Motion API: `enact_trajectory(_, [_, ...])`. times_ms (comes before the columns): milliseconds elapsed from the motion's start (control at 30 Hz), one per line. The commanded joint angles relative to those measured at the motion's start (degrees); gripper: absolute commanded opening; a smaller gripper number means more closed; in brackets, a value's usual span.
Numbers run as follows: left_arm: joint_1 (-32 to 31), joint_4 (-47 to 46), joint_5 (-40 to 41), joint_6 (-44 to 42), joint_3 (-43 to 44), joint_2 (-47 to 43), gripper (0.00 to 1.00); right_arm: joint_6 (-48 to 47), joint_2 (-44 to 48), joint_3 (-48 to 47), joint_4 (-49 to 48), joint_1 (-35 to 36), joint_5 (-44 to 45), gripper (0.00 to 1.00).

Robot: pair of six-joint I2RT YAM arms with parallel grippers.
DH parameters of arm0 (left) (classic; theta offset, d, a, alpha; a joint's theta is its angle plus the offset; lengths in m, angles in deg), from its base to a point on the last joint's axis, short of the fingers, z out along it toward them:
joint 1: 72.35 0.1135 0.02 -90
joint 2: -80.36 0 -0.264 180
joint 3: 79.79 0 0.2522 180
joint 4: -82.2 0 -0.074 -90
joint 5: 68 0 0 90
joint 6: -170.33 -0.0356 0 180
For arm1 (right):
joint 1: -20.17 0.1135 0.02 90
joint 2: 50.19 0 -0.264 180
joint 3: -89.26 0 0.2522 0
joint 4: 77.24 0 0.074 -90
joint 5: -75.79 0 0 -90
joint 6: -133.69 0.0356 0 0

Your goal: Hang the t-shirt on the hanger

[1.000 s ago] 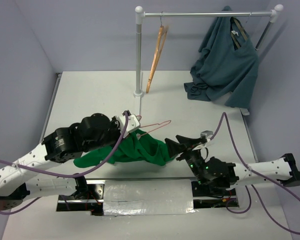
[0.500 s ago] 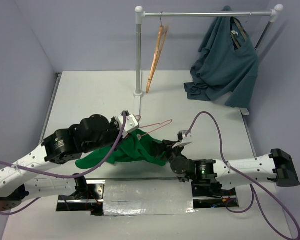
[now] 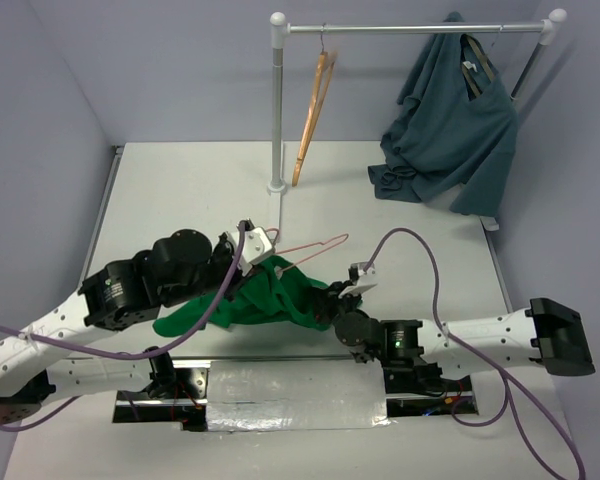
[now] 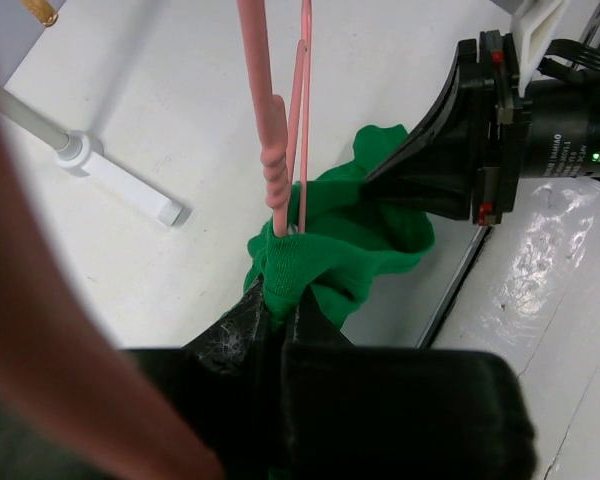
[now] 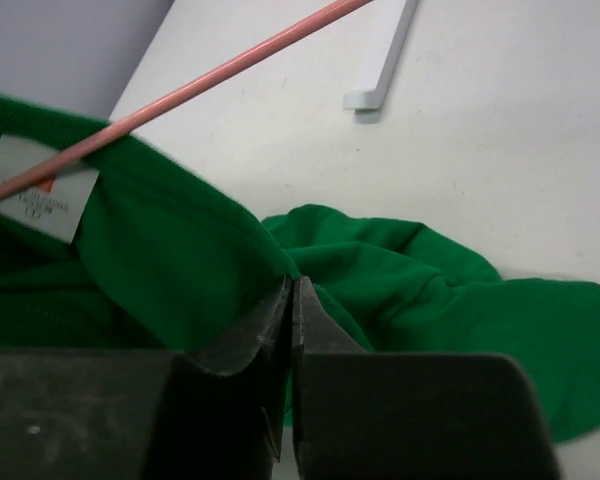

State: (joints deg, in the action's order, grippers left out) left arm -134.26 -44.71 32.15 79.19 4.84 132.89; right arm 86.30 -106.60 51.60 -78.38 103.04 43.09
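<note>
The bright green t-shirt (image 3: 270, 295) lies bunched on the table between my two arms. The thin pink hanger (image 3: 315, 245) sticks out of its neck toward the right. My left gripper (image 3: 267, 258) is shut where the hanger's twisted neck (image 4: 277, 170) enters the green cloth (image 4: 360, 240); cloth fills the left gripper's jaw tips (image 4: 285, 300). My right gripper (image 3: 330, 300) is shut on a fold of the t-shirt (image 5: 180, 260) at its right side, its jaws (image 5: 293, 285) pressed together. A white neck label (image 5: 40, 190) shows behind the hanger wire (image 5: 230, 62).
A white clothes rack (image 3: 277, 100) stands at the back of the table, its foot (image 4: 120, 180) close behind the shirt. A tan wooden hanger (image 3: 315, 110) and a dark teal shirt (image 3: 450, 130) hang on it. Silver tape (image 3: 290, 395) covers the near edge.
My right arm swung left to the shirt's right side and its jaws closed on the cloth. The left arm shifted slightly, still holding.
</note>
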Motion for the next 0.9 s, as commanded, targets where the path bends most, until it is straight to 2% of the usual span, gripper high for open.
enact_trajectory(0, [0.2, -4.5, -1.7, 0.7, 0.8, -2.3, 0.0, 3.7, 1.1, -0.4, 1.6, -2.1, 1.4, 0.02])
enact_trajectory(133, [0.2, -4.6, -4.3, -0.1, 0.6, -4.5, 0.0, 0.4, 6.8, -1.8, 9.1, -10.3, 3.0, 0.0])
enact_trajectory(167, [0.2, -4.6, -5.0, -0.3, 0.5, -5.3, 0.0, -0.7, 8.3, -2.4, 10.7, -13.8, -1.1, 0.0])
enact_trajectory(200, [0.2, -4.4, -5.1, -0.3, 0.5, -5.5, 0.0, -1.6, 11.5, -2.6, 12.2, -20.7, -4.0, 0.0])
enact_trajectory(300, [0.2, -2.9, -5.1, -0.7, 0.8, -5.7, 0.0, -6.0, 19.4, -1.9, 13.2, -27.7, -9.8, 0.0])
enact_trajectory(500, [0.2, -1.6, -2.9, -1.1, 0.1, -2.6, 0.0, -10.7, 26.9, -7.5, 21.0, -30.2, -11.1, 0.0])
enact_trajectory(667, [0.2, -2.2, -4.2, -2.2, -0.2, 0.7, 0.0, -16.8, 24.3, -17.3, 25.4, -30.2, -16.5, 0.0])
enact_trajectory(767, [0.2, -1.8, -5.0, -2.4, 0.4, 2.5, 0.0, -20.6, 19.9, -24.2, 30.4, -30.1, -23.8, 0.0])
enact_trajectory(800, [0.2, -2.0, -5.1, -2.3, 0.6, 3.2, 0.0, -22.6, 17.9, -25.3, 31.0, -30.1, -30.9, 0.0])
enact_trajectory(867, [0.3, -2.4, -5.9, -2.4, 0.5, 3.7, 0.0, -24.3, 16.4, -28.0, 32.2, -29.9, -38.6, 0.0])
